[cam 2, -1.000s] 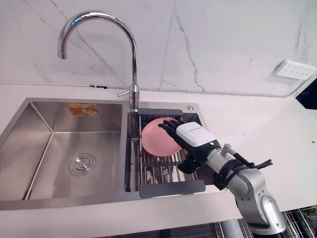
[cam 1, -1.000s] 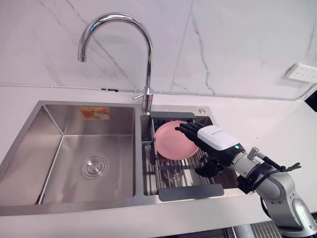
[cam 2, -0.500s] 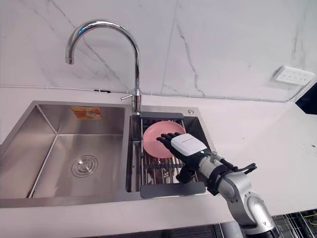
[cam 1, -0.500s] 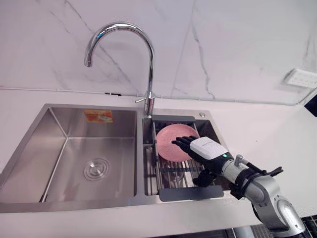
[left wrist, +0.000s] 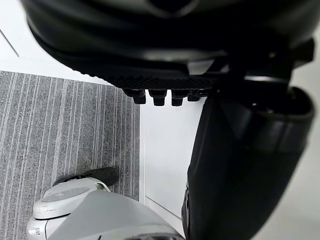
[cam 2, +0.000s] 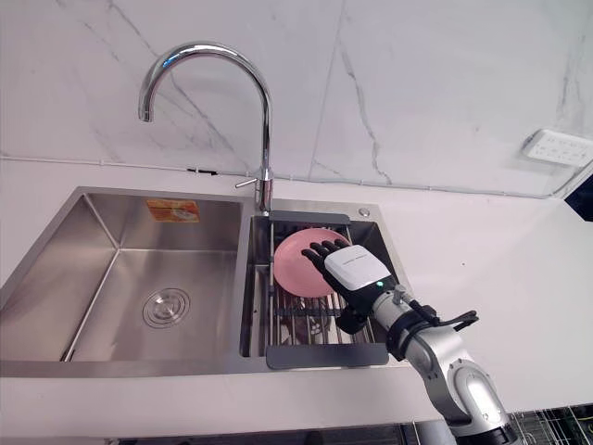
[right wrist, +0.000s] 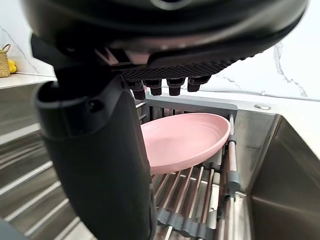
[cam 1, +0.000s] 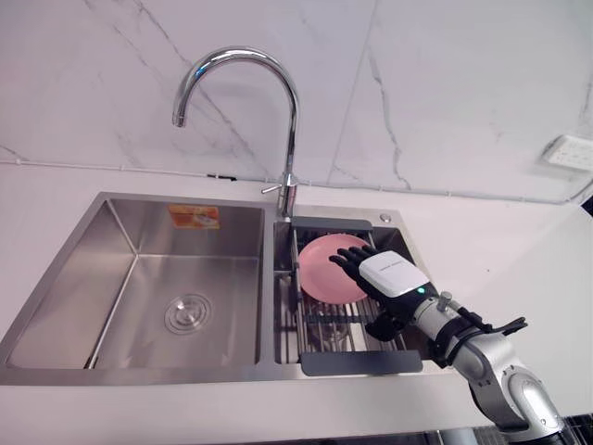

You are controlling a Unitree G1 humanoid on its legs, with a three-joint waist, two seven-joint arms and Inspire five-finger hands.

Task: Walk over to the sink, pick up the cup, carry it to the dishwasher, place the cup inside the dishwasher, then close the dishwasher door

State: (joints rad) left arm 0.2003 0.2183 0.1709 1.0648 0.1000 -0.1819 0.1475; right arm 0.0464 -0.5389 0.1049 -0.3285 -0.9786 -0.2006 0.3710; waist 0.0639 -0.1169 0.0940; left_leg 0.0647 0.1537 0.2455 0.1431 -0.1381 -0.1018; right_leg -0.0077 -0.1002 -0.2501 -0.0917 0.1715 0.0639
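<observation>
A pink plate (cam 1: 320, 273) leans in the wire drying rack (cam 1: 310, 324) over the sink's right compartment. My right hand (cam 1: 391, 276) hovers open above the plate's right side, fingers straight and pointing towards the tap, thumb hanging down towards the rack. In the right wrist view the thumb (right wrist: 100, 150) stands close in front, with the plate (right wrist: 185, 140) past the fingertips. A faint clear shape that may be a glass cup (cam 1: 332, 326) lies on the rack bars below the plate; I cannot tell for sure. My left hand (left wrist: 240, 150) hangs open above grey carpet.
The large left basin (cam 1: 185, 278) has a drain in its floor. A tall curved tap (cam 1: 287, 111) rises behind the rack. White countertop (cam 1: 500, 250) runs to the right, with a wall socket (cam 1: 567, 153) above it. The rack has a grey front bar (cam 1: 361, 362).
The whole picture has shifted and drawn back, so the camera moved. My right hand stays open over the right side of the pink plate, holding nothing.
</observation>
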